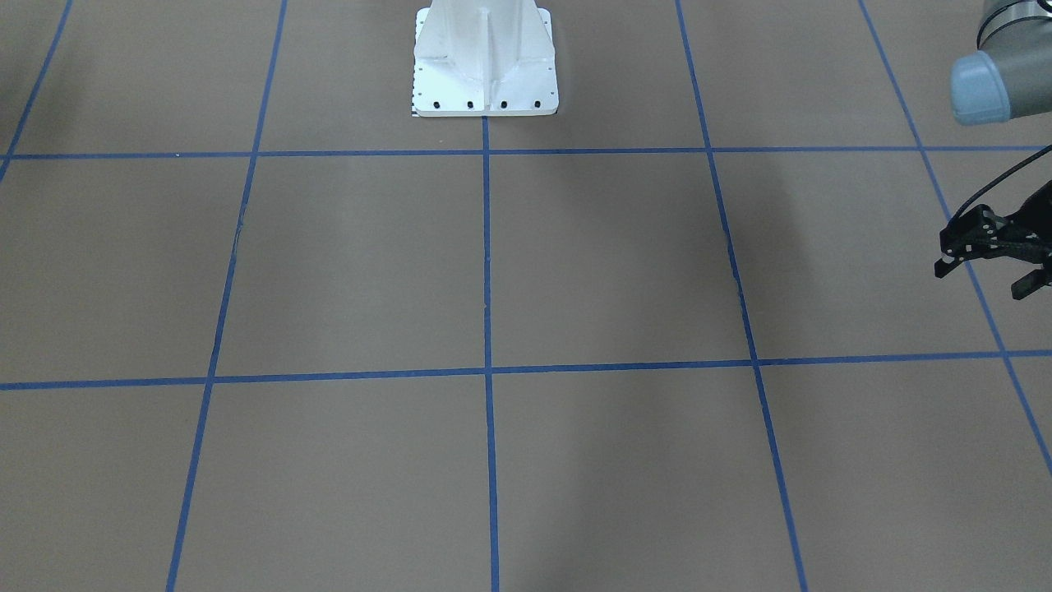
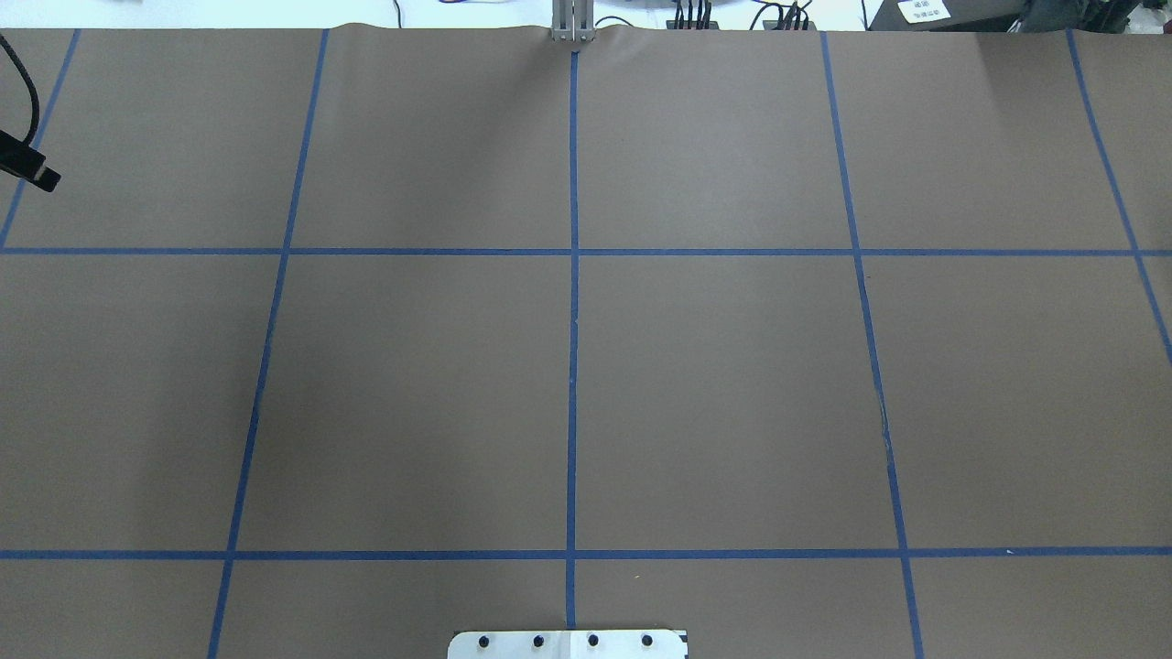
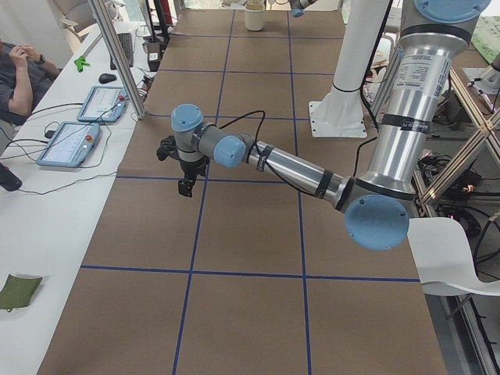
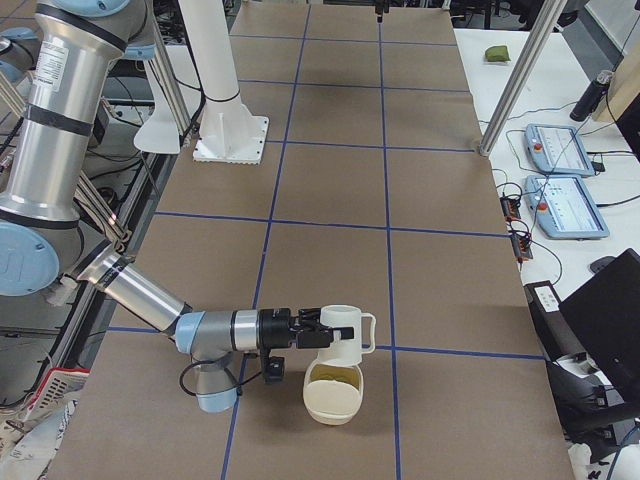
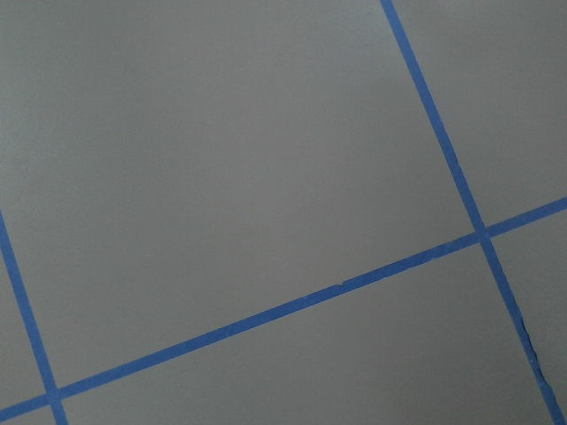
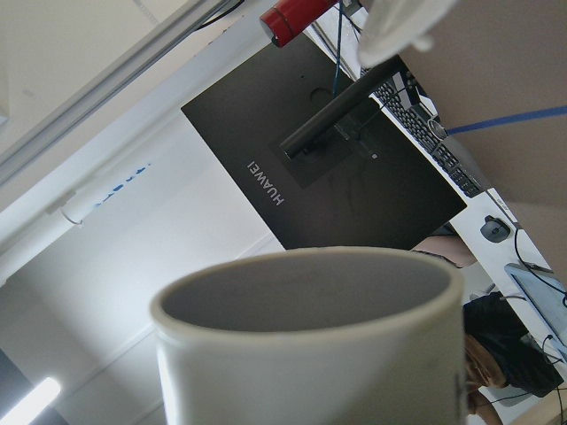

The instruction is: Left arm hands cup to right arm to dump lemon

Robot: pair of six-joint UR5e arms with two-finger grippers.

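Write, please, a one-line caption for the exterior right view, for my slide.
The right gripper with the cup, by a cream bowl that contains the lemon.

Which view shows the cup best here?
Exterior right: the whole cup shows, handle too, at the right gripper. The right wrist view shows only its rim, close up; the others show nothing clear of it.

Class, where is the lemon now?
Exterior right view: the lemon lies in the cream bowl just below the cup, at the table's right end.
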